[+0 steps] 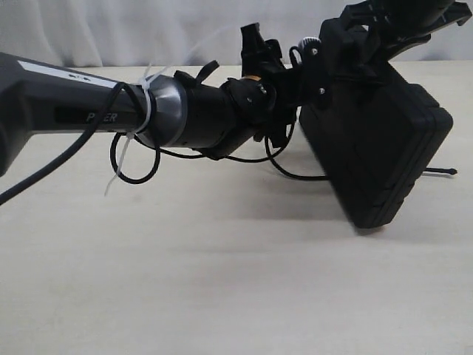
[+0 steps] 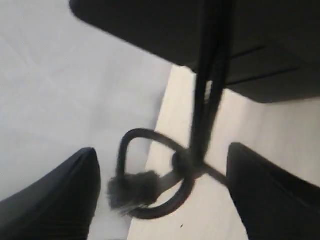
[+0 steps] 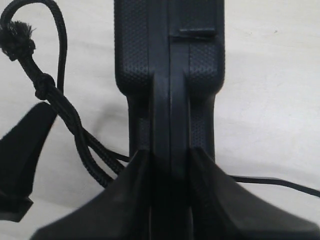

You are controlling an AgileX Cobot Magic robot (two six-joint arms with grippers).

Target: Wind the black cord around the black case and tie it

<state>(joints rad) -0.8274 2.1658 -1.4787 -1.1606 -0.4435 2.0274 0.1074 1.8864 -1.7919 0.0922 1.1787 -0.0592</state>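
The only writing that can be read is on the grey left arm (image 1: 66, 111): a "P" and "ER" in pale letters, with the middle crossed by a glossy black cable (image 1: 52, 163). A white strip (image 1: 70, 74) on top of the arm carries small marks that are too small to read. The black case (image 1: 377, 148) shows no label.

In the exterior view the case sits at 3 o'clock, tilted on edge with its broad matte face toward the camera. Its lowest corner is close to the pale wooden tabletop (image 1: 222, 288); I cannot tell if they touch. In the right wrist view its surface is finely pebbled, with a seam between the two halves and a small latch (image 3: 197, 32) across that seam.

The right gripper (image 3: 170, 157) comes down from 1 o'clock, and its jaws are clamped on the case's handle, one finger on each half.

The black cord (image 1: 295, 174) is thin and braided. It sags from the case toward 9 o'clock, under the left wrist, and a thin end (image 1: 442, 171) sticks out past the case at 3 o'clock. In the left wrist view two strands run down from the case to a small knot (image 2: 182, 161), beyond which the cord curls into a loop and ends in a frayed tip (image 2: 131, 189).

The left gripper (image 2: 161, 155) has its jaws wide apart, with the loop between the fingers (image 2: 65, 200) and touching neither of them.

A white zip tie (image 1: 148, 103) rings the left arm near the cable.
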